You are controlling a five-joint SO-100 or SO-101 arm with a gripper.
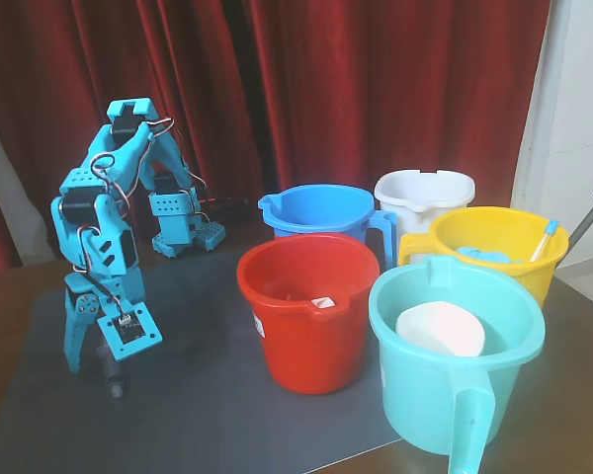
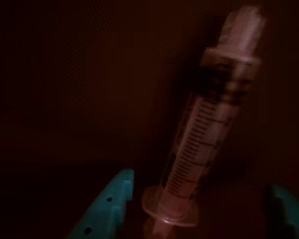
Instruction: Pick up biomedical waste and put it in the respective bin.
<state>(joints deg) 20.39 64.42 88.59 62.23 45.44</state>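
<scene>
In the fixed view, red bucket (image 1: 306,311), teal bucket (image 1: 455,355), yellow bucket (image 1: 499,247) and white bucket (image 1: 425,196) crowd around the blue bucket (image 1: 321,219) at centre right. At lower left, the gripper (image 1: 114,370) points down at the mat. In the dim wrist view, the fingers (image 2: 109,209) are spread wide, and the syringe (image 2: 209,134) lies between them, apparently ungripped.

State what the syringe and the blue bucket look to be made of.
Syringe: looks like clear, glossy plastic; the dark printed scale and the black plunger tip show through the barrel. The picture is dim and blurred, so glass cannot be ruled out.
Blue bucket: seemingly moulded plastic, smooth and slightly shiny, uniform colour, with a thin rim and a pouring lip.
</scene>
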